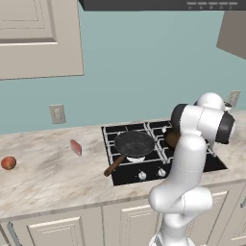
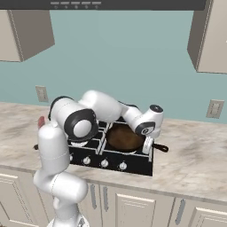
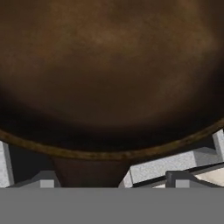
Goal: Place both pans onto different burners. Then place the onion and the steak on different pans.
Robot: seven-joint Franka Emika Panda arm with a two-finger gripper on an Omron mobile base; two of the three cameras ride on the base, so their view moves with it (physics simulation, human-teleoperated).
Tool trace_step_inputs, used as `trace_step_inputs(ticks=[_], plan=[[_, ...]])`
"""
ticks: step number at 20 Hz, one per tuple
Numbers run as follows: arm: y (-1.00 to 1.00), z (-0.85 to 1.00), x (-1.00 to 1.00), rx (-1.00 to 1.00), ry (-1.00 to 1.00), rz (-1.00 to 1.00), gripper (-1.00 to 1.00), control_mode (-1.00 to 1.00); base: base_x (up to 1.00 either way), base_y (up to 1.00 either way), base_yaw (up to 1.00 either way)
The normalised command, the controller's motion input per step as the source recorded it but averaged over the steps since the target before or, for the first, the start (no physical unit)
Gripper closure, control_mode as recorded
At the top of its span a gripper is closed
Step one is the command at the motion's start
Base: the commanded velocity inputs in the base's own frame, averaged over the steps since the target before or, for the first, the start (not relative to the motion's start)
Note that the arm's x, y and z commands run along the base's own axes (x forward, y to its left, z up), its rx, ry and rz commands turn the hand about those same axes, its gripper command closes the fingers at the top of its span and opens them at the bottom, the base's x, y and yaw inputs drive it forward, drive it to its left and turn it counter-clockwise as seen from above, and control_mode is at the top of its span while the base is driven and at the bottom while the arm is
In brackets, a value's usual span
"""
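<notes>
The black pan (image 1: 134, 143) with its wooden handle (image 1: 114, 166) sits on the front-left burner of the cooktop (image 1: 126, 178). On the front-right burner lies the reddish-brown pan (image 2: 123, 137), partly behind my arm in the left base view (image 1: 171, 138). My gripper (image 2: 147, 144) hangs over this pan's dark handle (image 2: 160, 147). In the hand view the gripper (image 3: 110, 181) is open, fingertips (image 3: 45, 179) wide apart on either side of the handle stub (image 3: 89, 171), not touching it. The steak (image 1: 75, 147) and the onion (image 1: 8, 163) lie on the counter to the left.
Marble counter (image 1: 53, 178) runs left and right (image 2: 195, 164) of the cooktop. Silver knobs (image 2: 104, 163) line its front edge. Wall outlets (image 1: 57, 114) (image 2: 215, 108) sit on the teal backsplash, with cabinets and a hood overhead. The back burners (image 1: 124, 129) carry nothing.
</notes>
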Motion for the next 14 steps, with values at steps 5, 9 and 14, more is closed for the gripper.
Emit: trace_step_inputs(ticks=[5,9,14], plan=[[0.00,-0.01,0.00,0.00,0.00,0.00,-1.00,-1.00,0.00,0.00,0.00],[-0.02,0.07,-0.07,0.00,0.00,0.00,-1.00,-1.00,0.00,0.00,0.00],[0.00,0.22,-0.13,0.01,-0.01,0.00,-1.00,-1.00,0.00,0.00,0.00]])
